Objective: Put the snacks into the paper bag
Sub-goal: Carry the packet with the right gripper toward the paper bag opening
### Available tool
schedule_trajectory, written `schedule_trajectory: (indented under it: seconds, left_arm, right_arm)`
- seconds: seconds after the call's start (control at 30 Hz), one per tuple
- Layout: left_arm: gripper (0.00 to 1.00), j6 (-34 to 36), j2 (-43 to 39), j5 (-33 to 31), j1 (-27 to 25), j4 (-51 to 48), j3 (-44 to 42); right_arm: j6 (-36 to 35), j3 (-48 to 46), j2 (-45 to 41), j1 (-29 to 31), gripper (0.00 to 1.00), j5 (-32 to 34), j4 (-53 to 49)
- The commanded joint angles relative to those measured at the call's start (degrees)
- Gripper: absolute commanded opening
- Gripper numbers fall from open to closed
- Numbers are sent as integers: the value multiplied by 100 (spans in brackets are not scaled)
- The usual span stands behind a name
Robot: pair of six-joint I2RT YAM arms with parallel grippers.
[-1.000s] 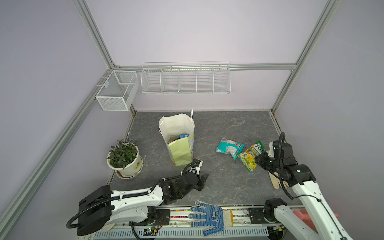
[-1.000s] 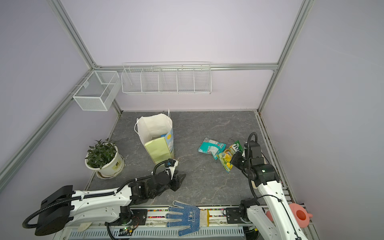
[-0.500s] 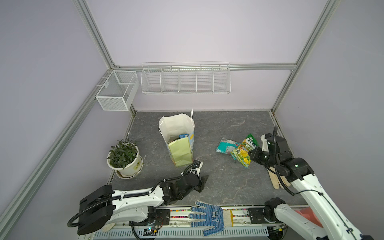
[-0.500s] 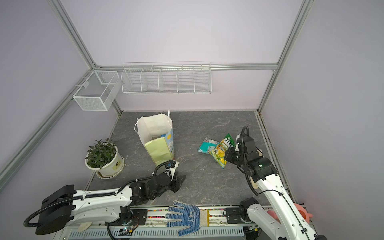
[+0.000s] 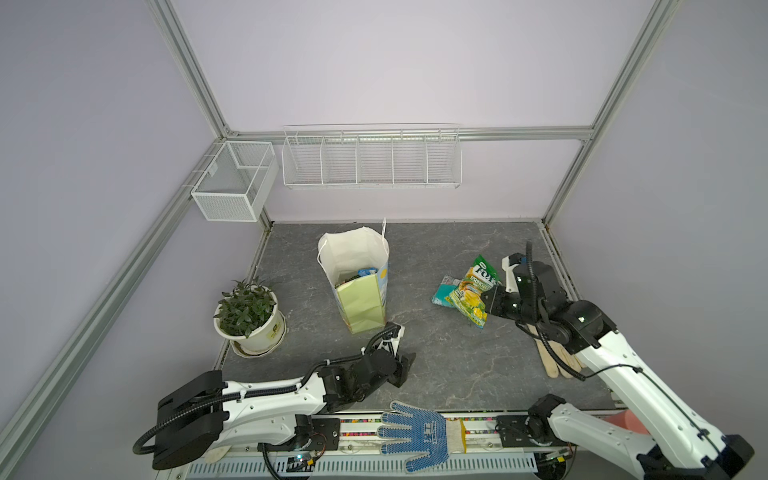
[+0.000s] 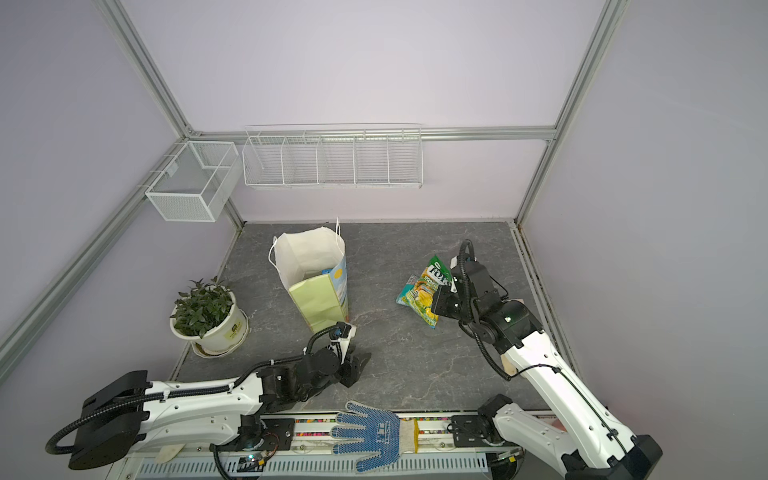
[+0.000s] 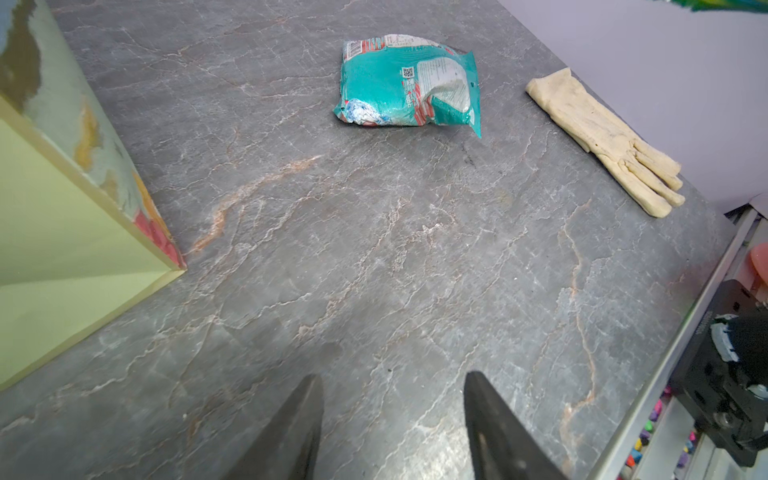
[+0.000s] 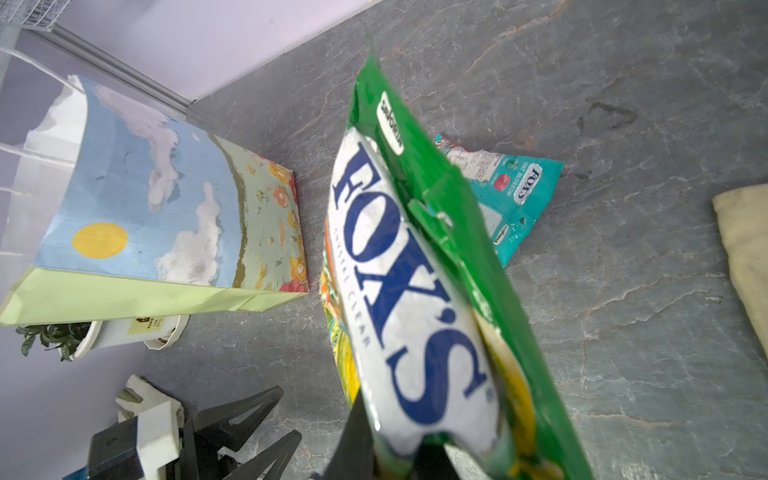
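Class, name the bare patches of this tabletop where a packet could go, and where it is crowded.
Bare: the wide patch between paper bag, teal packet and left claw; also the strip along the back wall. Crowded: the right side, where teal packet, green packet in the right claw and cream gloves cluster.

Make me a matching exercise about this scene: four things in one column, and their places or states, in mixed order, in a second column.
Things:
1. green Fox's packet
2. teal packet
3. paper bag
4. blue dotted glove

States:
A. stands upright, mouth open
B. lies beyond the front edge of the table
C. gripped by the right pincer
D. lies flat on the table

Pairs: 1-C, 2-D, 3-A, 4-B.
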Motion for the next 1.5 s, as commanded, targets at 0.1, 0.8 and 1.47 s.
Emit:
schedule_trajectory:
  seconds: [0.1,0.8,1.47]
  left_arm:
    - [55,-146,-238,-166,-44,-62,-148]
    - [55,-201,-847,-223,-52,-79,-504]
    - [55,-314,-2152,-370,-63,-482,-982]
  right_arm:
    - [-216,451,247,357,7,414,203]
    - [-835,1621,890,1305,7,1147,105]
    - [-1261,2854,1676,1899,7,1597,37]
